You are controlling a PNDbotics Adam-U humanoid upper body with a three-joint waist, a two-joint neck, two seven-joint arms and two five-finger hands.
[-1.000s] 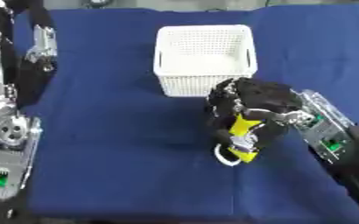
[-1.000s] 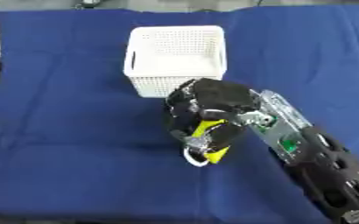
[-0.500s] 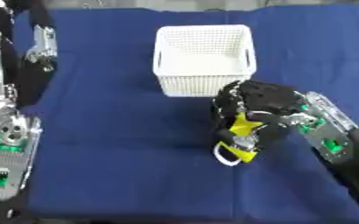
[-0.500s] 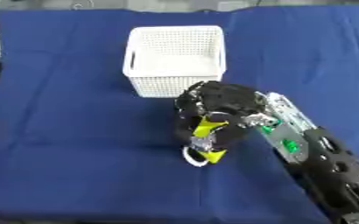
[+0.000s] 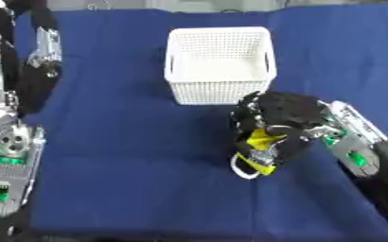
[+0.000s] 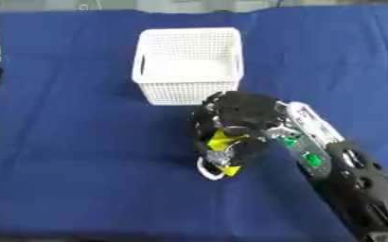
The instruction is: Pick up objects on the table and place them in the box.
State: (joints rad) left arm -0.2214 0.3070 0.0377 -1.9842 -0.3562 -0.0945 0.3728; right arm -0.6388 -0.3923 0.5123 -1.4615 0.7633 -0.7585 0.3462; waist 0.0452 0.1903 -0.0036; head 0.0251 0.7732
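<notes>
One right hand [image 5: 282, 122] curls its fingers round a yellow, white-looped object [image 5: 260, 156] near the perforated white basket [image 5: 220, 64].

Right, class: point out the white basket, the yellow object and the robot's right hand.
white basket [image 5: 218, 90], left eye view, front wall.
yellow object [image 5: 262, 140], left eye view, upper yellow part.
right hand [image 6: 243, 111], right eye view, back of the hand.

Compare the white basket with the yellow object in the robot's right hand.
The white basket is large, perforated and stands free and upright; the yellow object is small, partly hidden and gripped by the right hand. The basket looks empty; the object carries a white loop at its lower end. Both are over the blue cloth.
</notes>
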